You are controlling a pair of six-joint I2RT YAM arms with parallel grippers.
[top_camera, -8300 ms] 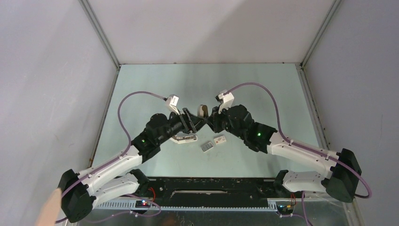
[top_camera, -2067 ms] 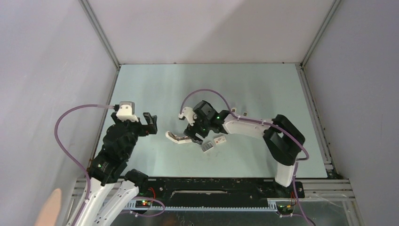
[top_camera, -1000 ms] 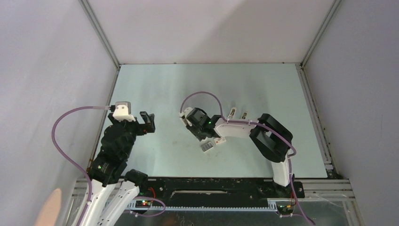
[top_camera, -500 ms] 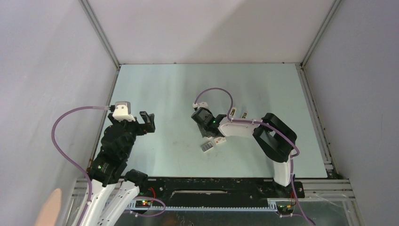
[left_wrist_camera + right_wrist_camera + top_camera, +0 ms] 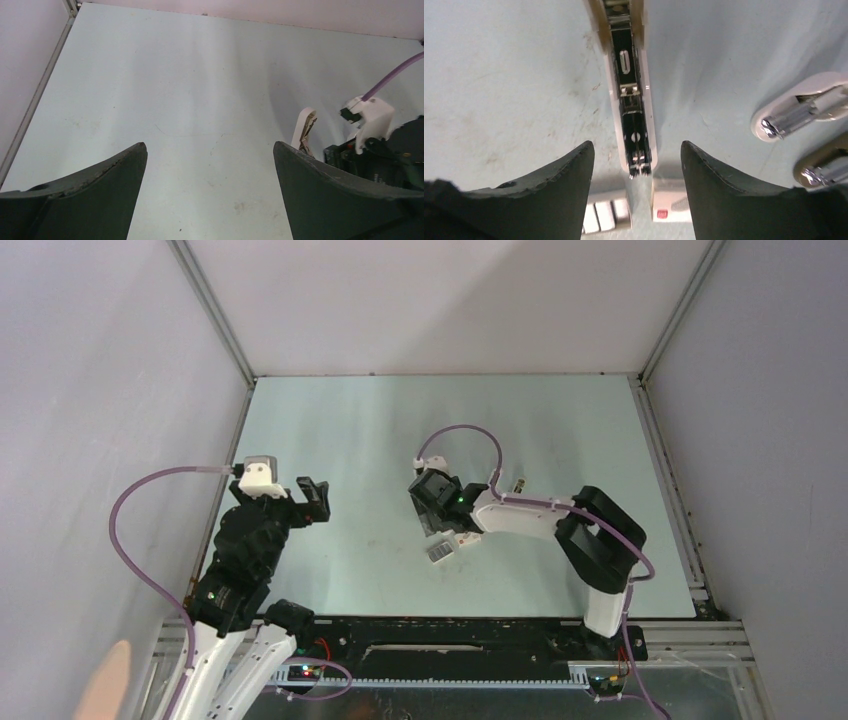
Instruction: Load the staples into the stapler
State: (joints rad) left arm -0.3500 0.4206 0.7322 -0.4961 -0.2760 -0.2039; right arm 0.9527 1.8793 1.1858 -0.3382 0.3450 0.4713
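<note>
From above, the green table (image 5: pixel 340 440) shows both arms, but the right arm's wrist covers the stapler. The right wrist camera best shows the stapler (image 5: pixel 629 75), lying opened up with its metal channel facing the lens. The left gripper (image 5: pixel 315 498) hangs well to the left, spread as wide as it goes and empty. The right gripper (image 5: pixel 638 150) stands open astride the stapler's tip, touching nothing. Two pale pieces (image 5: pixel 794 112) lie to one side. The white box (image 5: pixel 671 207) and the staples (image 5: pixel 606 216) sit just beside that tip, on the table.

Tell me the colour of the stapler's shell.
Cream white; the right wrist view shows the stapler best.
</note>
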